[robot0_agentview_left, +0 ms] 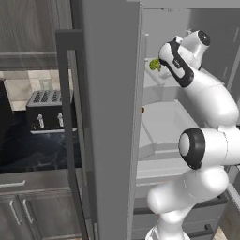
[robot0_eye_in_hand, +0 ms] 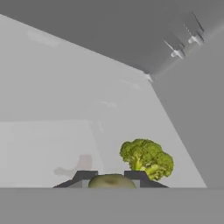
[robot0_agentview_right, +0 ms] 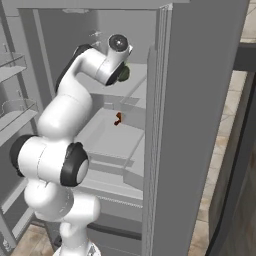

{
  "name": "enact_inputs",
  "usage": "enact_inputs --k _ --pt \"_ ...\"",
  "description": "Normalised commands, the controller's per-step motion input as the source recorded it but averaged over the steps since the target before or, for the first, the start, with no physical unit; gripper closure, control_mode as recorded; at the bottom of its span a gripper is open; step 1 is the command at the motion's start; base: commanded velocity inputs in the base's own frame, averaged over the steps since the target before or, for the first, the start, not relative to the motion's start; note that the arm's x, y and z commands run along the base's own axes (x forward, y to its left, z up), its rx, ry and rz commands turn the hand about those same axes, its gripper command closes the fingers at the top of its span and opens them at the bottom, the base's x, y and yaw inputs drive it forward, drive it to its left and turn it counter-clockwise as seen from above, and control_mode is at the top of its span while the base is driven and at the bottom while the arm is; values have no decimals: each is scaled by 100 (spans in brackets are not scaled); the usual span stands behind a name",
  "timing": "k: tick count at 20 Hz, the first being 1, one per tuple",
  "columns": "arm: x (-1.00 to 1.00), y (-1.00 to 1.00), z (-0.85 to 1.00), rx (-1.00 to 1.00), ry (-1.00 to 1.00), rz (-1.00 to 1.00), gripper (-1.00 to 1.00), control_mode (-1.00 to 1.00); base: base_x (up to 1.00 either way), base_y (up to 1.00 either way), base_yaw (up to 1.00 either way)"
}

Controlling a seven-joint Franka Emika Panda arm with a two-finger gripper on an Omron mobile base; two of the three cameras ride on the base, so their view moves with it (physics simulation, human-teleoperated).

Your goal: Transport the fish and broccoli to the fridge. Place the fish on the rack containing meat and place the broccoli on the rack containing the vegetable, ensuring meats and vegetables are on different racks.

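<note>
Claw (robot0_eye_in_hand: 110, 180) pinching broccoli (robot0_eye_in_hand: 111, 181) inside fridge (robot0_agentview_right: 200, 100); second green floret (robot0_eye_in_hand: 147, 158) just beyond on rack (robot0_eye_in_hand: 43, 144).

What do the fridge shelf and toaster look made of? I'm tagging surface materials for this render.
The fridge shelf looks like matte white plastic, flat and evenly lit, though frosted glass isn't excluded. The toaster looks like dark glossy plastic or painted metal, with pale levers on its front.

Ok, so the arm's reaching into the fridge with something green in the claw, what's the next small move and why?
Probably ease down a little and open the claw. A green lump sits between its tips, and a broccoli head already stands on the white shelf just ahead, so this looks like the vegetable shelf.
</note>
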Motion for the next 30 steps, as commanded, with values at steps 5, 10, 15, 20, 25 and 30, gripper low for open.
enact_inputs --k 5,10,15,20,25,30 --pt "27 -16 -10 0 0 0 100 -100 0 0 0" --pt "33 -17 -18 0 0 0 100 -100 0 0 0" --pt "35 -29 -9 0 0 0 100 -100 0 0 0" --pt "34 -32 -6 0 2 0 100 -100 0 0 0" --pt "38 -11 -26 0 10 0 100 -100 0 0 0" --pt "37 -4 -25 0 5 1 100 -100 0 0 0"
